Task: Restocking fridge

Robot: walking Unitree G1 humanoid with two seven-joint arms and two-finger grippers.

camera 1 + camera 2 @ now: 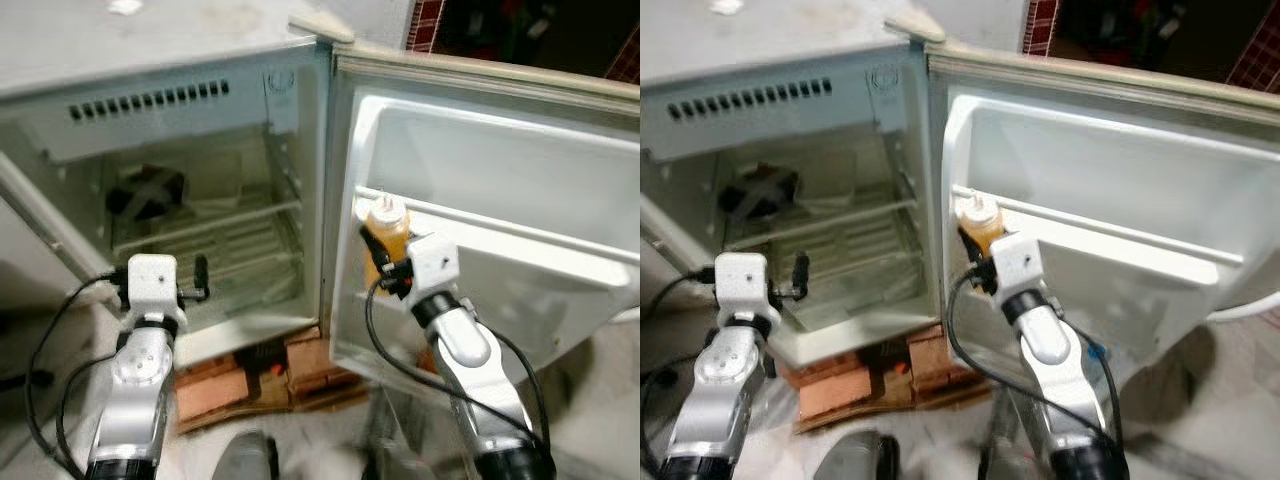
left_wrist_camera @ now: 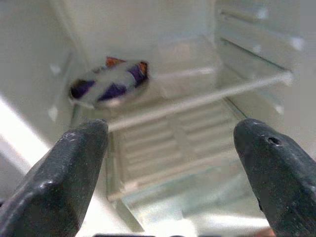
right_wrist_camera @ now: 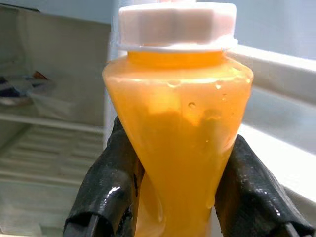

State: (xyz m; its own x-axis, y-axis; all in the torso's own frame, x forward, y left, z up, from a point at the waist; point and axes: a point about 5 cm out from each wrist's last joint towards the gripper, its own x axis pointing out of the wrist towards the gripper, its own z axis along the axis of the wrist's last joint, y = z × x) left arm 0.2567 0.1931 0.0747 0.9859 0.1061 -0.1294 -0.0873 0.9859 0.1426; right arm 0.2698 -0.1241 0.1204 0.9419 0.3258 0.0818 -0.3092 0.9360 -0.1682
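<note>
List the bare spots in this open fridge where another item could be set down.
Wire shelf: free right of the dark packet. The fridge floor below looks bare. Door shelf: free right of the orange bottle, crowded where the right gripper holds it.

You see an orange bottle (image 3: 177,143) with a white cap (image 3: 177,24), black fingers (image 3: 106,182), a white fridge (image 1: 180,60), a purple, white and orange packet (image 2: 109,84), and reddish bricks (image 1: 215,385).

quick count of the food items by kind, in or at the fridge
bottle of orange liquid, held by the right pincer at the door shelf: 1
dark packet on the inner rack: 1
total: 2
</note>
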